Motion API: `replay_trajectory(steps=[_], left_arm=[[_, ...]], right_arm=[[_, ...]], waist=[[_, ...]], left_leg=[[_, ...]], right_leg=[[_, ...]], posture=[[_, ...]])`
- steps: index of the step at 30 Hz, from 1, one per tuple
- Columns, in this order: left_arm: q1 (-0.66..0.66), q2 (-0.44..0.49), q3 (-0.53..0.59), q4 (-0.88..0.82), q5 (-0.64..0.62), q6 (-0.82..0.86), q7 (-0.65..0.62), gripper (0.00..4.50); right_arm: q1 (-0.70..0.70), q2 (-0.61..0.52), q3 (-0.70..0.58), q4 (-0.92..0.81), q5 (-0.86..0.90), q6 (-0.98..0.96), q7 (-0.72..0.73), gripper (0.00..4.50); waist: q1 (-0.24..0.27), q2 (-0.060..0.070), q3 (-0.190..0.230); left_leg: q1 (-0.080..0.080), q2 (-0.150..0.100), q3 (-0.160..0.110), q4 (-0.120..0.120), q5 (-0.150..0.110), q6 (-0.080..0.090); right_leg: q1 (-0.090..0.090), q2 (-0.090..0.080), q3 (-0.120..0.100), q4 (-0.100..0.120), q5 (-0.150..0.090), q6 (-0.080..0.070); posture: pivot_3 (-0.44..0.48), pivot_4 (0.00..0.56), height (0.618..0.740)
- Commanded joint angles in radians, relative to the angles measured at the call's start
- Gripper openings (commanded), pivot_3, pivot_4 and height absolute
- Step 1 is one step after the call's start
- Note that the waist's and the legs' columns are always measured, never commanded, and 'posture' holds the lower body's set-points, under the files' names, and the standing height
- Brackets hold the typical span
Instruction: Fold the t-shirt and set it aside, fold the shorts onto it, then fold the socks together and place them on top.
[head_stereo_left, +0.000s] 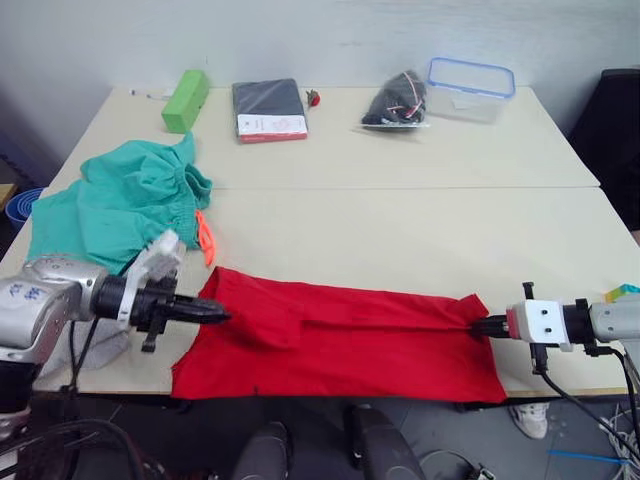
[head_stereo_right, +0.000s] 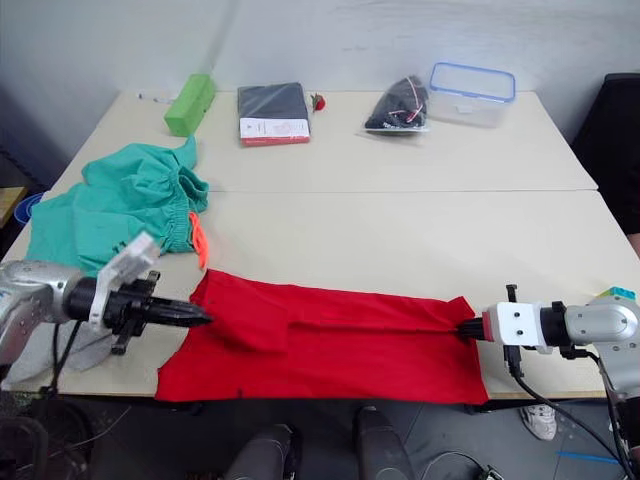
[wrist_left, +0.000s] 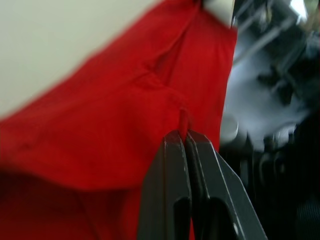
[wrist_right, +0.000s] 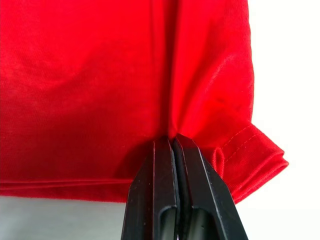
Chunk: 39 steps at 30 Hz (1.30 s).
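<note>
Your left gripper has its fingers pressed together on one end of the t-shirt, and your right gripper is clamped on the opposite end, so the red cloth lies stretched between them along the near edge of the bench. Just beyond your left fingers, the shorts sit bunched, orange drawstring toward the t-shirt. Far past both grippers, a green block, a dark packet, a black bag and a clear tub line the bench's back edge.
</note>
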Motion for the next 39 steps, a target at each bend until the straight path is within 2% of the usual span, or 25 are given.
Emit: replay_trajectory(steps=[1,5,9,13,16,19,22,25,28,29,34,39], left_arm=[[0.02,0.014,-0.026,0.0,0.093,-0.168,-0.017,0.06],[0.009,-0.02,-0.034,0.029,0.119,-0.214,0.009,0.06],[0.023,-0.019,-0.026,0.033,0.118,-0.218,0.003,0.0],[0.044,0.008,-0.008,0.031,0.105,-0.213,-0.021,0.9],[0.037,0.042,0.04,0.009,0.017,-0.116,-0.06,1.84],[-0.038,0.048,0.114,-0.009,-0.142,0.052,-0.079,1.87],[-0.138,-0.022,0.126,0.017,-0.175,0.112,0.021,1.88],[-0.196,-0.122,0.058,0.048,-0.051,0.015,0.156,1.25],[-0.201,-0.186,-0.044,0.082,0.085,-0.11,0.213,0.29],[-0.197,-0.205,-0.084,0.094,0.13,-0.155,0.224,0.02],[-0.207,-0.282,-0.243,0.178,0.32,-0.32,0.27,0.02],[-0.226,-0.322,-0.301,0.262,0.424,-0.414,0.282,0.02]], right_arm=[[0.0,-0.02,0.0,-0.012,0.012,-0.016,0.009,0.0],[0.002,-0.025,0.01,-0.009,-0.011,-0.043,0.011,0.0],[0.028,-0.041,0.004,-0.031,0.008,-0.029,0.027,0.85],[0.083,-0.08,-0.025,-0.089,0.077,0.019,0.057,2.18],[0.1,-0.103,-0.083,-0.194,0.232,0.256,0.061,3.19],[0.044,-0.106,-0.113,-0.298,0.369,0.507,0.022,3.08],[0.004,-0.076,-0.105,-0.381,0.413,0.642,-0.034,2.24],[-0.04,-0.016,-0.042,-0.453,0.366,0.684,-0.111,1.12],[-0.084,0.043,0.04,-0.493,0.282,0.707,-0.182,0.04],[-0.089,0.058,0.071,-0.499,0.243,0.713,-0.204,0.0],[-0.082,0.069,0.194,-0.461,0.043,0.637,-0.246,0.0],[-0.091,0.059,0.258,-0.371,-0.124,0.558,-0.29,0.0]], waist=[[0.004,0.0,0.0],[0.011,0.0,0.0],[0.011,0.0,0.0],[0.011,0.0,0.0],[0.009,0.0,0.0],[0.005,0.0,0.0],[0.009,0.0,0.0],[0.013,0.0,0.0],[0.014,0.0,0.0],[0.013,0.0,0.0],[0.016,0.0,0.0],[0.016,-0.001,-0.001]], left_leg=[[0.002,0.0,0.001,-0.001,0.0,0.0],[0.002,0.0,0.001,-0.001,0.0,0.001],[0.002,0.0,0.001,-0.001,0.0,0.001],[0.003,0.0,0.001,-0.001,-0.001,0.001],[0.003,0.0,0.001,-0.001,-0.001,0.001],[0.003,0.001,0.001,-0.001,-0.001,0.001],[0.003,0.001,0.0,0.0,-0.001,0.001],[0.003,0.001,-0.001,-0.001,-0.001,0.001],[0.002,0.0,-0.001,-0.001,0.0,0.001],[0.001,0.0,-0.001,-0.001,0.0,0.0],[-0.009,-0.001,-0.001,0.0,0.0,0.0],[-0.006,-0.001,0.0,0.001,0.0,0.0]], right_leg=[[0.002,0.0,0.0,0.0,0.0,-0.001],[0.003,0.0,0.0,-0.001,0.0,-0.001],[0.002,0.0,0.0,0.0,0.0,-0.001],[0.002,0.0,0.0,0.0,-0.001,-0.001],[0.002,0.0,0.0,0.0,-0.001,-0.001],[0.002,0.0,0.0,0.001,-0.001,-0.001],[0.002,0.0,-0.002,0.001,-0.001,-0.001],[0.003,0.0,-0.002,0.0,-0.001,-0.001],[0.002,0.0,-0.002,0.0,-0.001,0.0],[0.0,0.0,-0.002,0.0,-0.001,0.0],[-0.009,-0.001,-0.002,0.001,0.0,0.0],[-0.006,-0.001,-0.002,0.001,0.0,0.001]], posture=[[0.0,0.15,0.74],[0.0,0.15,0.74],[0.0,0.15,0.74],[0.0,0.15,0.74],[0.0,0.15,0.74],[0.0,0.15,0.74],[0.0,0.15,0.74],[0.0,0.15,0.74],[0.0,0.15,0.74],[0.0,0.15,0.74],[0.0,0.15,0.74],[0.0,0.15,0.74]])
